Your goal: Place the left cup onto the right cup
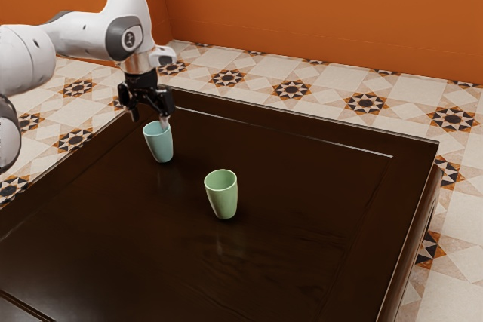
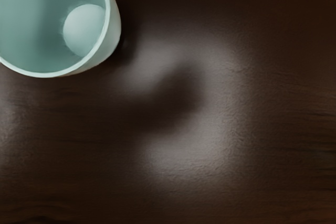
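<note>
Above the blue cup: gripper poised, nothing held yet.

Over the blue cup (image 1: 158,142), which stands upright on the dark table (image 1: 302,209), the gripper (image 1: 152,118) hangs with its fingers apart; they reach down about to the rim and are not clamped on it. In the wrist view the blue cup (image 2: 52,22) lies off to one side of the hand's centre, so I judge the hand should be lined up before closing, either one finger inside the wall and one outside, or both astride the body. After that, grip firmly and lift straight up. Beyond the blue cup, toward the exterior view's right and nearer the camera, the green cup (image 1: 221,194) stands upright and well apart, mouth open, ready to take it.
</note>
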